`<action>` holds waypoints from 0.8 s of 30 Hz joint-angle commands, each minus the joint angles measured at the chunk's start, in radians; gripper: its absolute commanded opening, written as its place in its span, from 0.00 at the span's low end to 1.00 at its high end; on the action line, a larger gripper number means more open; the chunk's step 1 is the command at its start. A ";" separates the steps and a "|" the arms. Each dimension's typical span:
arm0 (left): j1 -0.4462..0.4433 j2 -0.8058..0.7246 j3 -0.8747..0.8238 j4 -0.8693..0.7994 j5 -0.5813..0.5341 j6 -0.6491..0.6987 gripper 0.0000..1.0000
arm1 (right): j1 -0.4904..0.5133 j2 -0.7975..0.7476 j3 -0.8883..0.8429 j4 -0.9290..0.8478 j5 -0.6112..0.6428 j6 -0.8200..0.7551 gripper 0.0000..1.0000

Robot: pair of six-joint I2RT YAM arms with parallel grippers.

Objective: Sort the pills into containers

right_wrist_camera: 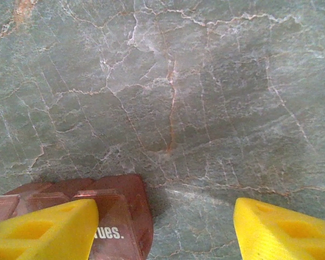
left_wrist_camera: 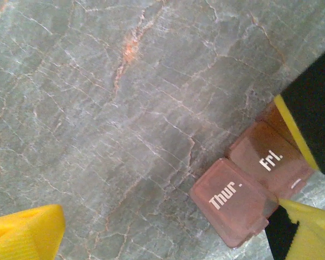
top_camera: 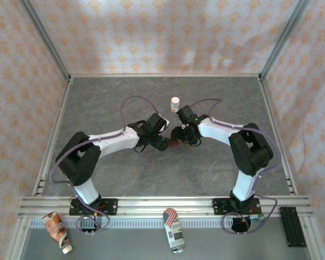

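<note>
The containers [top_camera: 173, 144], a dark red-brown strip of joined lidded compartments, lie on the grey marbled table between my two grippers. In the left wrist view the lids marked "Thur." and "Fri." [left_wrist_camera: 244, 187] lie at the lower right, close to my right-hand yellow fingertip [left_wrist_camera: 306, 227]. My left gripper [left_wrist_camera: 170, 219] is open over the table and the "Thur." lid. In the right wrist view the "Tues." lid [right_wrist_camera: 116, 216] looks tilted up against my left yellow finger [right_wrist_camera: 46, 233]. My right gripper [right_wrist_camera: 165, 219] is open with table and the end of the strip between its fingers. The pills are hidden.
A small white capped bottle [top_camera: 175, 103] stands upright just behind the grippers. The right arm's black and yellow finger [left_wrist_camera: 314, 114] crosses the left wrist view. Aluminium rails [top_camera: 162, 205] edge the table in front; a brown pouch [top_camera: 57, 227] and a flag-printed tube [top_camera: 174, 230] lie beyond them.
</note>
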 commanded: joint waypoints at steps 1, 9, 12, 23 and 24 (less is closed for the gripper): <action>0.012 0.025 0.036 -0.004 -0.025 0.023 0.95 | 0.004 0.038 -0.030 -0.016 0.032 0.010 0.67; 0.035 0.057 0.055 0.009 -0.025 0.018 0.95 | 0.004 0.044 -0.033 -0.015 0.034 0.008 0.67; 0.047 0.065 0.056 0.015 -0.025 0.015 0.95 | 0.004 0.045 -0.036 -0.014 0.035 0.008 0.67; 0.083 0.074 0.038 0.049 -0.017 -0.015 0.95 | 0.004 0.051 -0.043 -0.008 0.033 0.011 0.67; 0.083 0.076 0.038 0.049 -0.018 -0.018 0.95 | 0.004 0.054 -0.042 -0.008 0.032 0.012 0.67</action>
